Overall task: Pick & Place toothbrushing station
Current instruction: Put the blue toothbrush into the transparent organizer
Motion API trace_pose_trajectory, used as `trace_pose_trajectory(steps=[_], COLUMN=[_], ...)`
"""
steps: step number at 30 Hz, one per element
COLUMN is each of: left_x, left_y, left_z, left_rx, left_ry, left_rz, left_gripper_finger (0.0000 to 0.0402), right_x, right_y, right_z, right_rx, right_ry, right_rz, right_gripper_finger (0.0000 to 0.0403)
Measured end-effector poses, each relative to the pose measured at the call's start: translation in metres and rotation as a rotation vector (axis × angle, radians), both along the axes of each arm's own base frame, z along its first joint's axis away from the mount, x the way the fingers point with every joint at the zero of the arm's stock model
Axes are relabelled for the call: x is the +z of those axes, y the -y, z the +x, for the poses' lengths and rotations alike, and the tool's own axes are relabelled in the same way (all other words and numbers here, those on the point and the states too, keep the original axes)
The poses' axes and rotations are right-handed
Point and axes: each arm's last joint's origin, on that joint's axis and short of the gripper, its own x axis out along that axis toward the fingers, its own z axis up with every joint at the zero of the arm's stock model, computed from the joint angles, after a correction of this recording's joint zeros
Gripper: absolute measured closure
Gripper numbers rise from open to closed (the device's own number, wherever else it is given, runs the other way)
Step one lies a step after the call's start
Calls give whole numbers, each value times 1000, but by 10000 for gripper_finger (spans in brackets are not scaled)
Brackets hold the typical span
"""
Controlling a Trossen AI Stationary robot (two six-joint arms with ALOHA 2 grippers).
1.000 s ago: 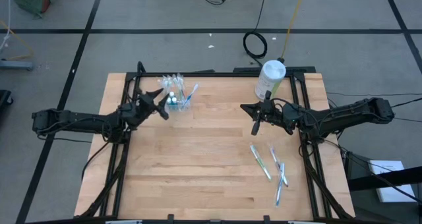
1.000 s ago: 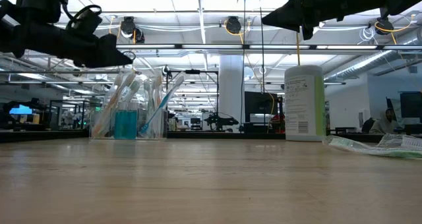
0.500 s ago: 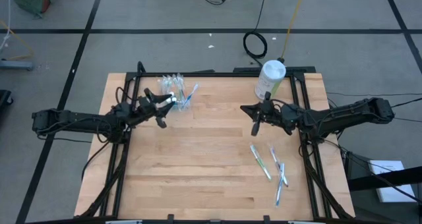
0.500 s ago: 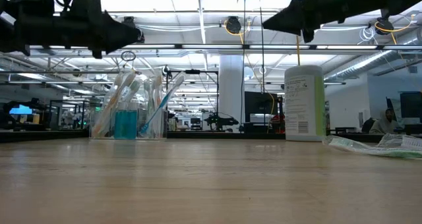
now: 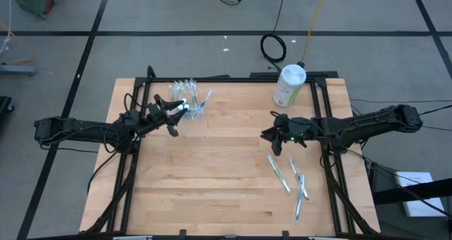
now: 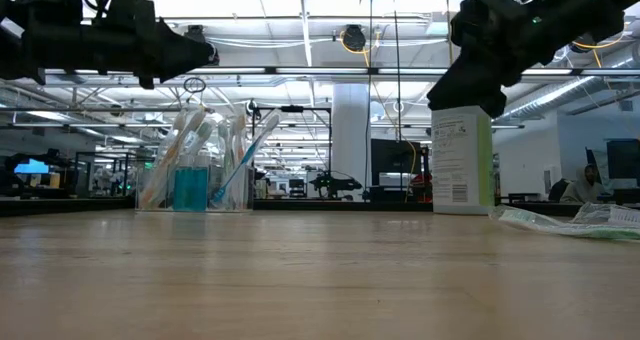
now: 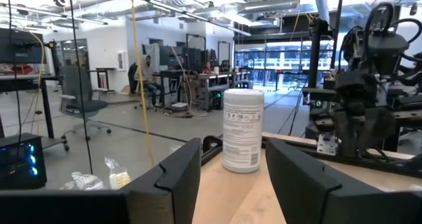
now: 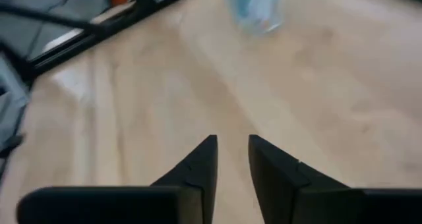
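One clear plastic cup (image 5: 188,99) is your toothbrushing station, sitting near the far left corner of the wooden table (image 5: 212,190). It's see-through and packed with thin pale toothbrushes fanned out at the top, with something blue low inside. From table level you can see straight through it (image 6: 195,175).

Your left gripper (image 5: 174,114) hangs in the air just beside the cup, on its near side, fingers partly open with nothing between them. Its wrist camera looks right between the two blocky dark fingers (image 7: 173,178) at the canister across the table.

Your right gripper (image 5: 272,136) is over the right half of the table, well apart from the cup, tilted down at bare wood. Its fingers (image 8: 198,168) show a narrow gap and hold nothing.

A tall white cylindrical canister (image 5: 289,85) with a printed label stands at the far right. A few wrapped toothbrushes (image 5: 288,178) lie loose and flat on the near right, just on the near side of the right gripper.
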Motion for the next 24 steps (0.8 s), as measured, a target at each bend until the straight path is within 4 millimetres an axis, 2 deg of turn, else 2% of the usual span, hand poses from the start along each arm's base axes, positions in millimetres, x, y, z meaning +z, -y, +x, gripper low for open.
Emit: trace_pose_trajectory(steps=[8, 12, 15, 18, 24], left_x=[0, 0, 0, 0, 0], left_y=[0, 0, 0, 0, 0], left_z=[0, 0, 0, 0, 0], left_rx=[-2, -2, -2, -4, -7], left_ry=[4, 3, 3, 7, 14], left_rz=[-7, -8, -9, -18, -31], left_gripper_finger=[224, 224, 224, 224, 224], right_x=[-2, -8, -14, -23, -37], right_y=[-12, -31, -50, -69, -96], right_z=[-2, -7, -16, -31, -66], right_rx=[0, 55, 53, -19, -211], right_ry=[-6, -97, -208, -372, -680], right_rz=[179, 406, 571, 718, 854], right_gripper_finger=[299, 298, 299, 300, 300])
